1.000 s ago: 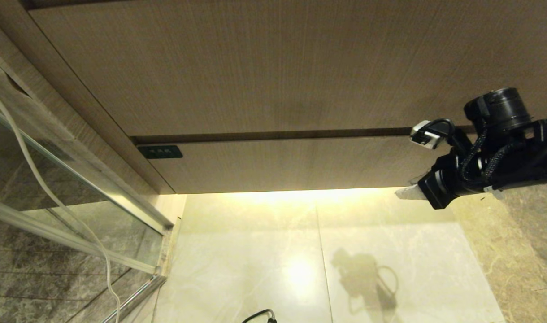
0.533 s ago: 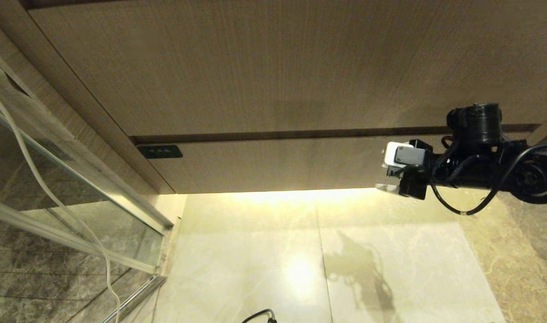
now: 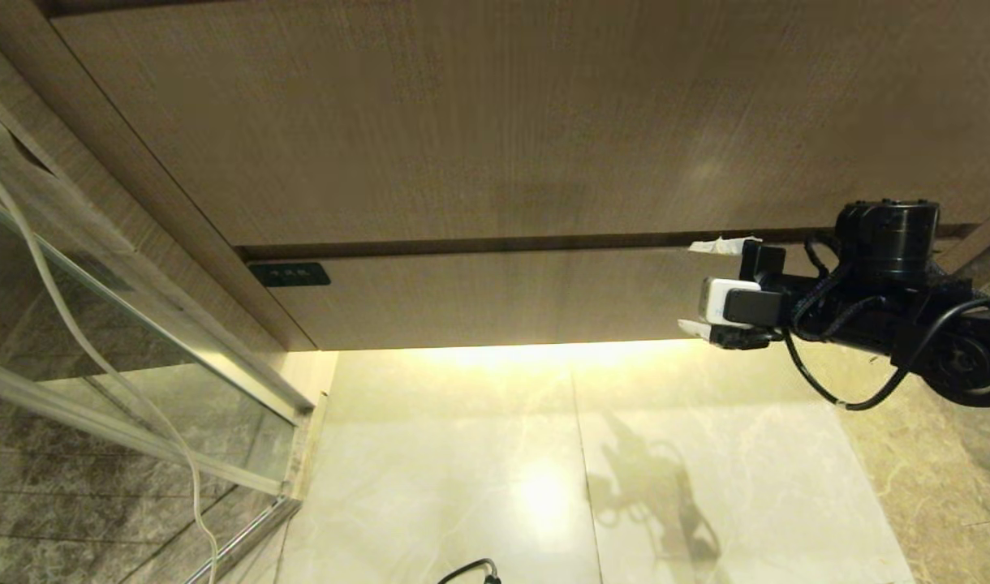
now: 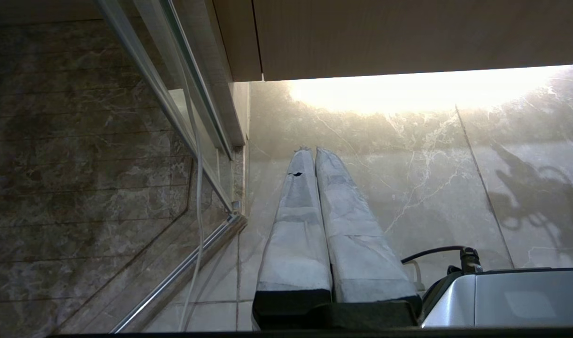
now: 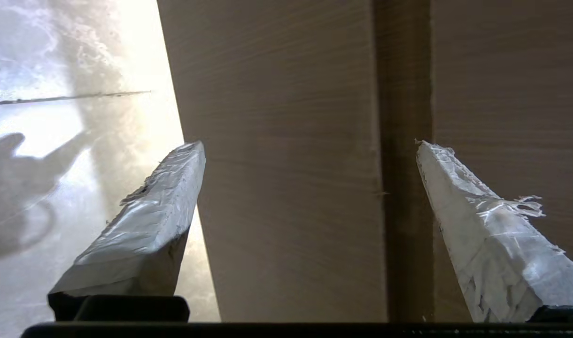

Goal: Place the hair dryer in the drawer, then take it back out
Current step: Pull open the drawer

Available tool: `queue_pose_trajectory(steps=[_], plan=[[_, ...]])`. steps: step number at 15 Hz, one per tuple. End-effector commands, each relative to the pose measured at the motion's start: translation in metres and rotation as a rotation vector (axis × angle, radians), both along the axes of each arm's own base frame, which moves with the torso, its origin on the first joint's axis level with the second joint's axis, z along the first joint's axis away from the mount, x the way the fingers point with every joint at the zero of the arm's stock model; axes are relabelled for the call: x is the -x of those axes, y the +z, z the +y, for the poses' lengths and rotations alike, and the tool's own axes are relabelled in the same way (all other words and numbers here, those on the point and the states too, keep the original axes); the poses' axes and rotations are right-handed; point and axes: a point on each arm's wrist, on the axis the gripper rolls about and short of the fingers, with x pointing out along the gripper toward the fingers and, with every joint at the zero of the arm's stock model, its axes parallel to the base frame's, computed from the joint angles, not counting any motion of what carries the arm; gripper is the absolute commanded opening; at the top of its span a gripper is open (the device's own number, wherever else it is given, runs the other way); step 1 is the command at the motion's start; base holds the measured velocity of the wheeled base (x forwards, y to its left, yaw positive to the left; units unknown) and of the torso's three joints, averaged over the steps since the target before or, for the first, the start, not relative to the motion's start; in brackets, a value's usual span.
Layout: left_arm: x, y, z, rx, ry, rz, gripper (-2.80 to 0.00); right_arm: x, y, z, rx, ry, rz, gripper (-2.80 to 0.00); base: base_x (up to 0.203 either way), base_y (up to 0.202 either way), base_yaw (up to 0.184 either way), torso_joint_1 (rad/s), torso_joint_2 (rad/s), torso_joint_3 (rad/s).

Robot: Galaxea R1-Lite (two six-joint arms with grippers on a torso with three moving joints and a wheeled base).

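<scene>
The drawer (image 3: 495, 296) is the shallow wood-grain front with a small dark label (image 3: 290, 274); it is closed flush under the taller panel (image 3: 462, 122). My right gripper (image 3: 702, 285) is open at the drawer's right end. One finger sits at the dark gap above the front, the other at its lower edge. In the right wrist view the right gripper (image 5: 309, 143) spans the drawer front (image 5: 286, 164), with nothing held. My left gripper (image 4: 310, 151) is parked shut over the floor. The hair dryer is out of view.
A glass door with a metal rail (image 3: 138, 357) and a hanging white cord (image 3: 57, 324) stand at the left. Pale marble floor (image 3: 544, 470) lies below the lit gap under the drawer. Part of the robot's base (image 4: 502, 295) is beside the left gripper.
The right gripper has rolled, moved left to the drawer's right end and opened wide, so its fingers now stand one above and one below the drawer front.
</scene>
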Motion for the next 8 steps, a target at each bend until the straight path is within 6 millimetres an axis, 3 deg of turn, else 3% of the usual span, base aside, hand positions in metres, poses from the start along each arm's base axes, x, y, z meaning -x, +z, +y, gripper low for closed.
queue_pose_trajectory(steps=[1,3,8], plan=[[0.0,0.0,0.0,0.0,0.0,0.002,-2.8,-0.004,-0.005,0.0,-0.001,-0.005,0.017,0.0,0.0,0.0,0.0,0.0,0.0,0.0],[0.0,0.0,0.0,0.0,0.0,0.002,-2.8,-0.009,-0.014,-0.002,-0.011,-0.032,0.072,0.0,0.0,0.0,0.0,0.0,0.0,0.0],[0.0,0.0,0.0,0.0,0.0,0.002,-2.8,-0.024,-0.011,-0.006,-0.017,-0.058,0.078,0.0,0.0,0.0,0.0,0.0,0.0,0.0]])
